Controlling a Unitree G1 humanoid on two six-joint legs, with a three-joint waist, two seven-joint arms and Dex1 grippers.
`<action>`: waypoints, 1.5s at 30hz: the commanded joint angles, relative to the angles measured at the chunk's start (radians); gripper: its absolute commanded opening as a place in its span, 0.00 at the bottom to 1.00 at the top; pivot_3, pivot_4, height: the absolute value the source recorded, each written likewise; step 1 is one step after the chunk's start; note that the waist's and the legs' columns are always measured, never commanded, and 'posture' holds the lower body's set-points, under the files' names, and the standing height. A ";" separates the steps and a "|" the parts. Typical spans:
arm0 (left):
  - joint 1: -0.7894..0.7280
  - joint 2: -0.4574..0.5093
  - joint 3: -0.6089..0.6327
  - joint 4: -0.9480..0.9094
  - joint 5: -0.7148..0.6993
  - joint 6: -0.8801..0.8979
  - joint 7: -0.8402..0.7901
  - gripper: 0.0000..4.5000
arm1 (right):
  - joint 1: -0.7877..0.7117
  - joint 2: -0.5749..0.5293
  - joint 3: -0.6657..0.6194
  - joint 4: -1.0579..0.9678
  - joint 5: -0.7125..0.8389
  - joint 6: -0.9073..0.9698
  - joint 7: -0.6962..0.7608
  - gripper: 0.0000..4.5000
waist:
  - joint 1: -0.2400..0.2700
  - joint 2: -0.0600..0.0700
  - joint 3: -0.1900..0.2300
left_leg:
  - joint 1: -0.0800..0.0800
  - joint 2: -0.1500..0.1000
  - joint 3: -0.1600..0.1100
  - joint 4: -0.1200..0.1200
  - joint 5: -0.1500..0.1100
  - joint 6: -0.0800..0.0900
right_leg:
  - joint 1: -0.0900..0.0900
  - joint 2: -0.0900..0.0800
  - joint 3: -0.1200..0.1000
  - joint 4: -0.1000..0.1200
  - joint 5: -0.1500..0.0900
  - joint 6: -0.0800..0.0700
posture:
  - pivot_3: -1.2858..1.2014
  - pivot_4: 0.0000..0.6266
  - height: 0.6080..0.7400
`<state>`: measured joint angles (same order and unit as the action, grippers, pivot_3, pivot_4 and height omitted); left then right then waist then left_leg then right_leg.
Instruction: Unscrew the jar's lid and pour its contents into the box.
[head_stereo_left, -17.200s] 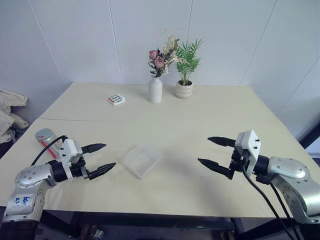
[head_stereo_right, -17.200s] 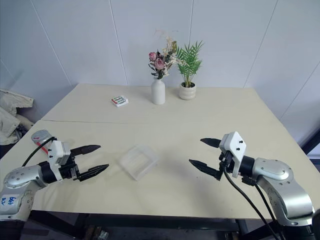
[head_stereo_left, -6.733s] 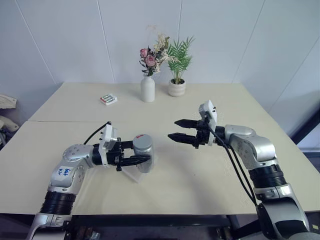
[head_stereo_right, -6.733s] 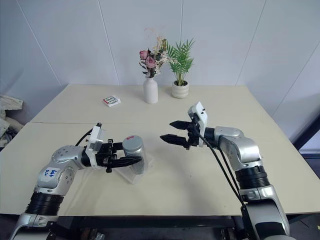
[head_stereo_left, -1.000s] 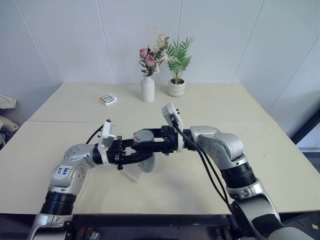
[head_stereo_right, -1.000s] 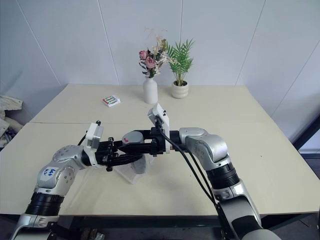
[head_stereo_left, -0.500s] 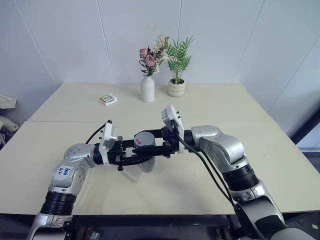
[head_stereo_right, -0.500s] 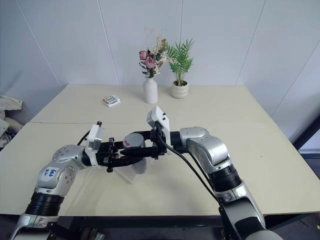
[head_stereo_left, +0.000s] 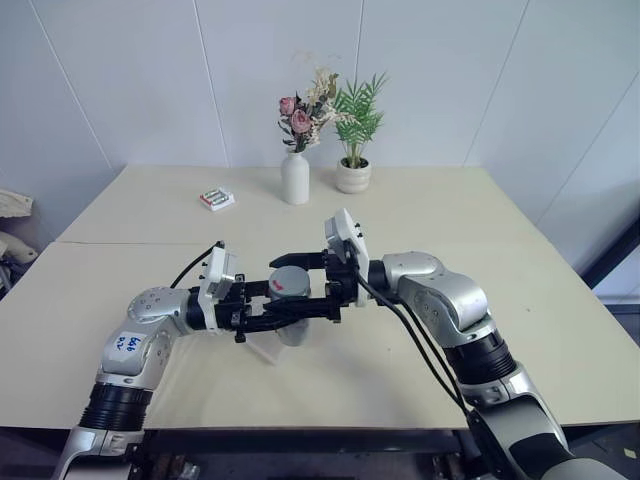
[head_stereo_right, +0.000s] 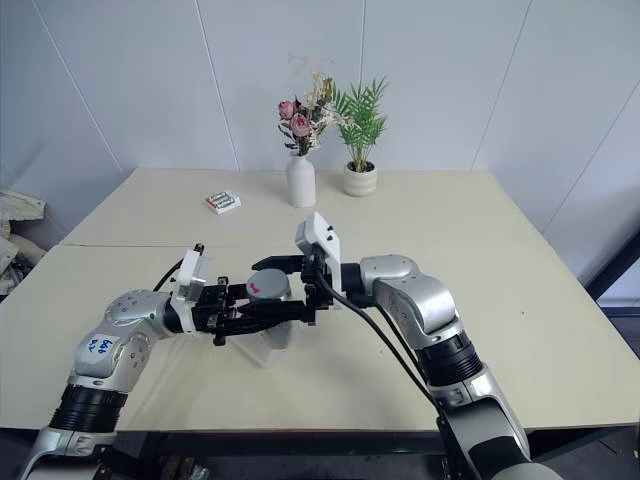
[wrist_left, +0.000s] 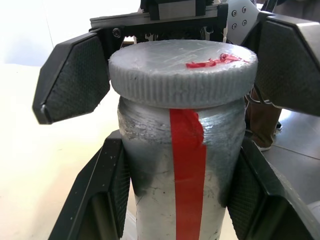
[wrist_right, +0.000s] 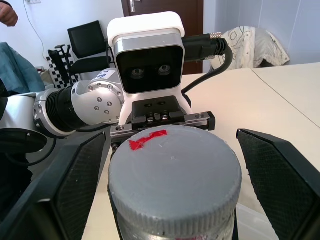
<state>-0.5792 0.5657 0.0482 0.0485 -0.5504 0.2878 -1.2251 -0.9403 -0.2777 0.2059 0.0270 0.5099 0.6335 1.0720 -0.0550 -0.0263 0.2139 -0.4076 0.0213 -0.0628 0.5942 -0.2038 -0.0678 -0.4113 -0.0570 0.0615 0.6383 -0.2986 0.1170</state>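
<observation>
- Left gripper (wrist_left: 182, 200) clamped on the jar (head_stereo_left: 290, 310) body, fingers (wrist_left: 107, 195) pressed to both sides, below the lid.
- Jar upright, held above the table (head_stereo_left: 420, 230), over the box (head_stereo_left: 262, 347), approx. centre front of the table.
- Jar has a red stripe down its side; silvery-clear wall, contents can't be made out.
- Lid (wrist_left: 182, 72) on top of jar, grey, ribbed edge, red smear on top face.
- Right gripper (head_stereo_left: 308, 282) reaches in from opposite side, level w/ the lid, jaws spread wide.
- Its fingers (wrist_right: 77, 180) stand either side of the lid w/ a gap each side, not touching it.
- Both grippers point at each other across the jar.
- Box: clear shallow tray on the table, just under the jar, partly hidden by the left gripper.
- Back of table: white vase (head_stereo_left: 294, 179) w/ flowers, small plant pot (head_stereo_left: 350, 176) beside it, green-white packet (head_stereo_left: 214, 198) to their left, well apart from the jar.
- Right wrist view: chairs and a person's hand (wrist_right: 8, 14) in the bkgd.
</observation>
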 joint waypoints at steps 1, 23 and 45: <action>-0.001 0.013 0.010 -0.020 -0.003 -0.005 -0.006 0.49 | -0.010 0.008 -0.034 -0.026 0.028 -0.004 -0.003 0.99 | 0.000 0.000 0.000 | 0.000 0.000 0.000 0.000 0.000 0.000 | 0.000 0.000 0.000 0.000 0.000 0.000 | 0.52 0.24 1.00; 0.000 0.015 0.010 -0.025 -0.005 -0.003 -0.005 0.49 | -0.017 0.012 -0.039 -0.021 0.041 0.016 -0.010 0.72 | 0.000 0.000 0.000 | 0.000 0.000 0.000 0.000 0.000 0.000 | 0.000 0.000 0.000 0.000 0.000 0.000 | 0.52 0.24 1.00; 0.021 0.033 -0.003 -0.028 0.007 -0.009 -0.022 0.49 | -0.050 0.019 -0.113 -0.024 0.141 0.114 -0.063 0.72 | 0.000 0.000 0.000 | 0.000 0.000 0.000 0.000 0.000 0.000 | 0.000 0.000 0.000 0.000 0.000 0.000 | 0.52 0.24 1.00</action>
<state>-0.5600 0.5901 0.0356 0.0513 -0.5415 0.2884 -1.2443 -0.9924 -0.2507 0.0766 0.0434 0.6570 0.7651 0.9927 -0.0554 -0.0262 0.2139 -0.4077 0.0214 -0.0628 0.5940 -0.2039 -0.0677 -0.4115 -0.0570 0.0615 0.6381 -0.2987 0.1169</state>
